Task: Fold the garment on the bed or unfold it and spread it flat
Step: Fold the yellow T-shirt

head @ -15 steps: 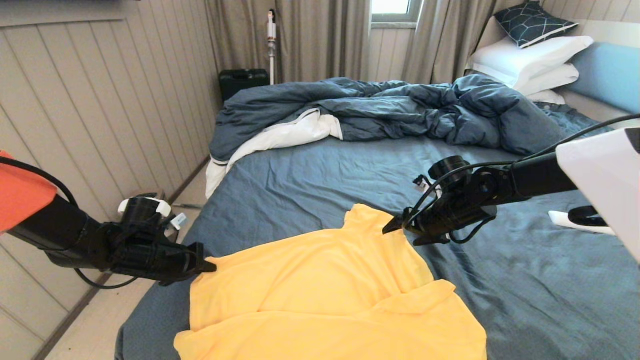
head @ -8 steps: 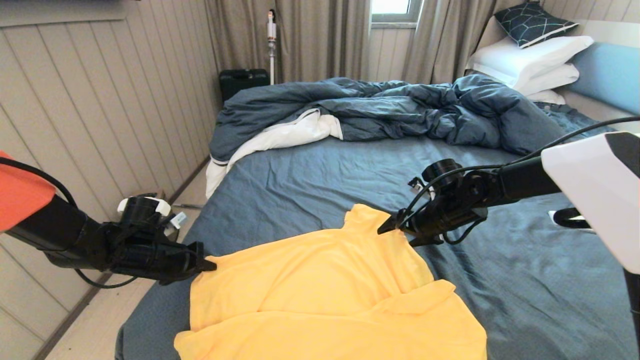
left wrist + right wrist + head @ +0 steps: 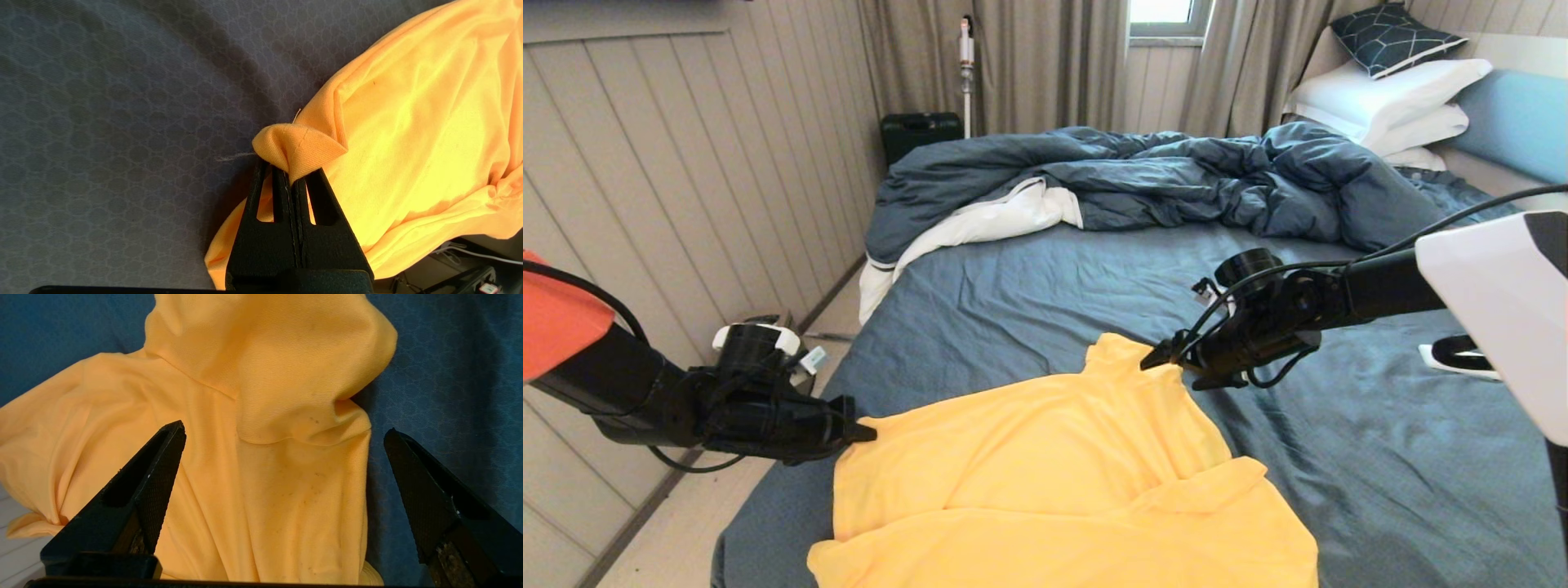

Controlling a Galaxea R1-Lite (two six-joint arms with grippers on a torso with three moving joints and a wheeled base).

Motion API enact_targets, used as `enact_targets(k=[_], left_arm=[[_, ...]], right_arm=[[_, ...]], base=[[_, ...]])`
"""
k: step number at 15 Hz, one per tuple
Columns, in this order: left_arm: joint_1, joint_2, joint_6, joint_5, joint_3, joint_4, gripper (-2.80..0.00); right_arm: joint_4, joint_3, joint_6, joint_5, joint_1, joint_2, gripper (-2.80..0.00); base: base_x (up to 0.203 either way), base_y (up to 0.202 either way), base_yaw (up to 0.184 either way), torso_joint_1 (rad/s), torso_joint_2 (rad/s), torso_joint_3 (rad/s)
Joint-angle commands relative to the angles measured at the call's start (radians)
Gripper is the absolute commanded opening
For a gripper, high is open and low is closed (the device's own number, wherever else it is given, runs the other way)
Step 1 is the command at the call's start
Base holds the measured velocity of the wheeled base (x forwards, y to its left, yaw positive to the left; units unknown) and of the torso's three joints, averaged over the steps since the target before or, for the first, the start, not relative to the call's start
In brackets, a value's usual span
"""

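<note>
The yellow-orange T-shirt (image 3: 1054, 474) lies rumpled on the near part of the bed's slate-blue sheet (image 3: 1029, 302), with a fold across its near half. My left gripper (image 3: 862, 433) is at the shirt's left corner, shut on a pinch of the fabric (image 3: 298, 149). My right gripper (image 3: 1168, 363) hovers at the shirt's far right edge, open, its fingers (image 3: 163, 465) straddling a raised hump of the cloth (image 3: 278, 396) without holding it.
A crumpled dark blue duvet (image 3: 1176, 180) with white lining fills the far half of the bed. White pillows (image 3: 1388, 98) and the light blue headboard (image 3: 1519, 122) are at the far right. The bed's left edge drops to the floor beside a panelled wall (image 3: 686, 204).
My right gripper shifted slightly left over the shirt's far edge. The left gripper kept its hold and place. The shirt looks unchanged.
</note>
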Motion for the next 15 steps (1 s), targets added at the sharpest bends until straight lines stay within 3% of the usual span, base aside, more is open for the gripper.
enact_targets(k=[1, 8, 9, 10, 15], left_arm=[[0.0, 0.003, -0.002, -0.003, 0.002, -0.003, -2.8], [0.0, 0.01, -0.001, -0.003, 0.0, -0.003, -2.8], [0.0, 0.011, -0.001, -0.003, 0.0, -0.003, -2.8], [0.0, 0.01, -0.001, -0.003, 0.001, -0.005, -2.8], [0.0, 0.013, -0.001, -0.003, 0.002, -0.012, -2.8]], right_arm=[[0.001, -0.001, 0.002, 0.0, 0.003, 0.008, 0.0], [-0.036, -0.001, 0.002, -0.01, 0.019, 0.046, 0.0], [-0.036, -0.001, 0.002, -0.014, 0.019, 0.049, -1.19], [-0.036, -0.001, 0.002, -0.025, 0.019, 0.051, -2.8], [-0.065, 0.014, 0.002, -0.032, 0.019, 0.05, -2.8]], base=[[0.0, 0.0, 0.0, 0.0, 0.0, 0.0], [0.0, 0.0, 0.0, 0.0, 0.0, 0.0], [0.0, 0.0, 0.0, 0.0, 0.0, 0.0], [0.0, 0.0, 0.0, 0.0, 0.0, 0.0], [0.0, 0.0, 0.0, 0.0, 0.0, 0.0]])
